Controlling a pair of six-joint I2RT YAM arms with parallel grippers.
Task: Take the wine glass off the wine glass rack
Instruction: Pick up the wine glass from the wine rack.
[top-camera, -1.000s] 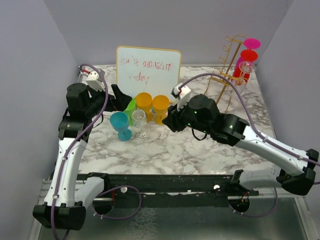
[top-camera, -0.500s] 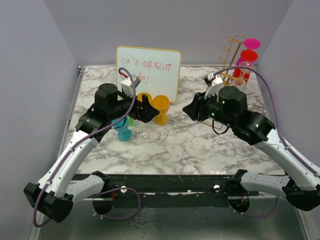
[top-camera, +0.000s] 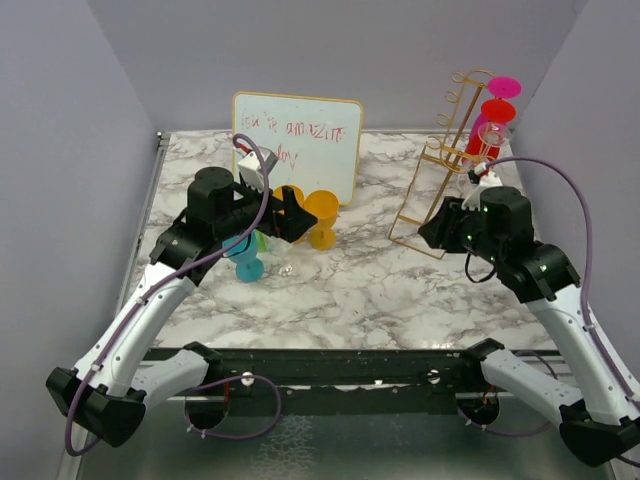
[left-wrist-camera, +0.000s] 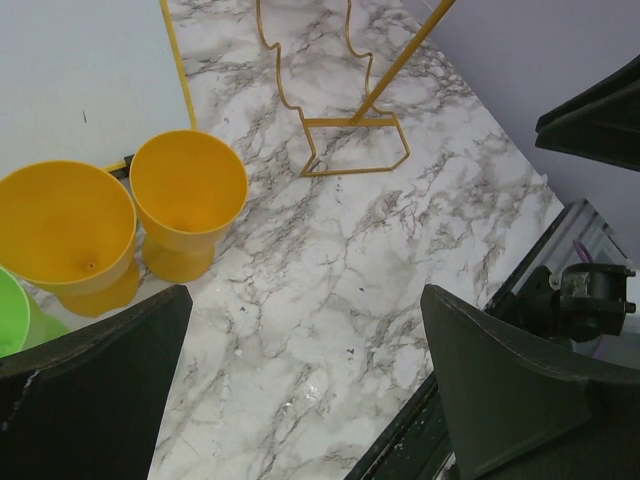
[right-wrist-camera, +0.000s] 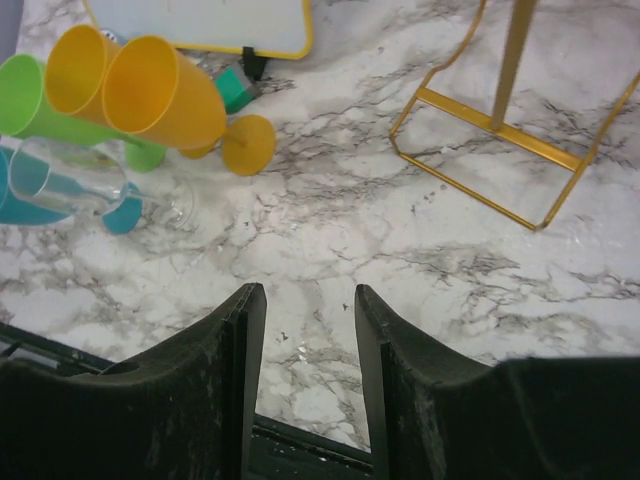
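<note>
The gold wire wine glass rack (top-camera: 452, 150) stands at the back right. Three glasses hang upside down on its right side: a pink one (top-camera: 505, 86), a red one (top-camera: 496, 111) and a clear one (top-camera: 492, 133). My right gripper (top-camera: 432, 231) is open and empty, well above the table in front of the rack's base, which shows in the right wrist view (right-wrist-camera: 505, 150); the fingers (right-wrist-camera: 240, 350) hold nothing. My left gripper (top-camera: 293, 215) is wide open and empty above the orange glasses (top-camera: 320, 215). The rack base also shows in the left wrist view (left-wrist-camera: 350, 150).
A whiteboard (top-camera: 296, 140) stands at the back centre. In front of it stand two orange glasses (left-wrist-camera: 185, 215), a green one (right-wrist-camera: 40, 110), a teal one (top-camera: 243, 252) and a clear one (right-wrist-camera: 70, 175). Grey walls close in both sides.
My right arm has swung from the standing glasses to the right, up to the rack's base. My left arm moved right over the standing glasses, then stayed still.
</note>
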